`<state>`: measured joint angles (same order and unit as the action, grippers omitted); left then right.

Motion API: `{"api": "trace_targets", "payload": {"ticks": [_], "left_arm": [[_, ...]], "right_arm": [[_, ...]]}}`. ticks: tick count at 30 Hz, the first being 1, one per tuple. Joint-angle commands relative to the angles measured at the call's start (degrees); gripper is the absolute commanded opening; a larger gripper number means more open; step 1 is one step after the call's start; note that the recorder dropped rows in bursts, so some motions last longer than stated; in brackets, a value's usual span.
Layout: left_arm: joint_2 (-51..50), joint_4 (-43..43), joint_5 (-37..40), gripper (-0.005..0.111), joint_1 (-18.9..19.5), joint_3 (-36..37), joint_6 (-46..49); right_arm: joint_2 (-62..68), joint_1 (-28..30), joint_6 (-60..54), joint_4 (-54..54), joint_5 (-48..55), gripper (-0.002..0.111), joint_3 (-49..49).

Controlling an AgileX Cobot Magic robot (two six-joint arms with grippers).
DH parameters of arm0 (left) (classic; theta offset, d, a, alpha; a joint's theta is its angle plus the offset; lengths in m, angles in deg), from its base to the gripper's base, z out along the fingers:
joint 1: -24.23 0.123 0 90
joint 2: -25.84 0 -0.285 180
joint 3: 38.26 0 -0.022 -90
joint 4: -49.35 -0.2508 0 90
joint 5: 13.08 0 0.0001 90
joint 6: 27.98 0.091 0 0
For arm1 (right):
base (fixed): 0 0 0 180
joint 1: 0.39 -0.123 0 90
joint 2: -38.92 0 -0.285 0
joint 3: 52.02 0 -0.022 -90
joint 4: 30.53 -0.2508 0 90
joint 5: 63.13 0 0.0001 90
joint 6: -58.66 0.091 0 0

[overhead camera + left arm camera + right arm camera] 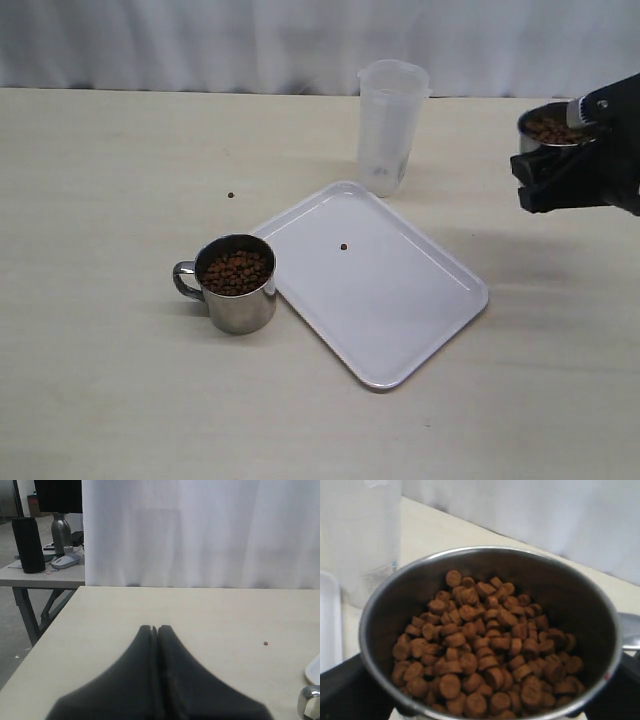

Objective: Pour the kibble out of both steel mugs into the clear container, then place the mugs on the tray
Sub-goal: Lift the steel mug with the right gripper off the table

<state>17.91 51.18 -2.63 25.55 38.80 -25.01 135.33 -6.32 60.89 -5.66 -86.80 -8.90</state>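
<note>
One steel mug (pixel 238 285) full of kibble (pixel 237 272) stands on the table just left of the white tray (pixel 400 310), its handle pointing left. My right gripper (pixel 562 165) is shut on the second steel mug (pixel 490 630) and holds it upright in the air at the right, also filled with kibble (pixel 485 655). The clear container (pixel 390 125) stands upright behind the tray, left of the held mug. In the left wrist view, my left gripper (pixel 155 629) is shut with nothing in it, high over the table; it is not in the exterior view.
One stray pellet (pixel 343 246) lies on the tray and another (pixel 231 195) on the table to its left. A white curtain (pixel 200 40) hangs along the table's far edge. In the left wrist view, a side desk (pixel 40 575) stands beyond the table's edge.
</note>
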Motion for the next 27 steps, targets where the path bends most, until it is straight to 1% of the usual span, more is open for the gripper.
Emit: {"api": "trace_targets", "payload": {"ticks": [1,11,19,21,24,27], "left_arm": [[0.14,0.26,-0.42,0.000,-0.31,0.16,-0.08],[0.14,0.26,-0.42,0.000,-0.31,0.16,-0.08],[0.14,0.26,-0.42,0.000,-0.31,0.16,-0.08],[0.14,0.26,-0.42,0.000,-0.31,0.16,-0.08],[0.14,0.26,-0.42,0.000,-0.31,0.16,-0.08],[0.14,0.26,-0.42,0.000,-0.31,0.16,-0.08]], "right_arm": [[-0.62,-0.26,-4.59,-4.30,-1.96,0.004,-1.74],[-0.62,-0.26,-4.38,-9.21,9.69,0.004,-2.64],[-1.68,-0.26,-4.98,-8.02,10.37,0.004,-2.31],[-2.77,-1.73,-4.88,-6.98,10.68,0.004,-1.78],[-4.20,-6.03,-4.98,-4.54,11.64,0.004,-1.55],[-5.43,-10.31,-6.08,-4.54,12.78,0.004,-1.55]]}}
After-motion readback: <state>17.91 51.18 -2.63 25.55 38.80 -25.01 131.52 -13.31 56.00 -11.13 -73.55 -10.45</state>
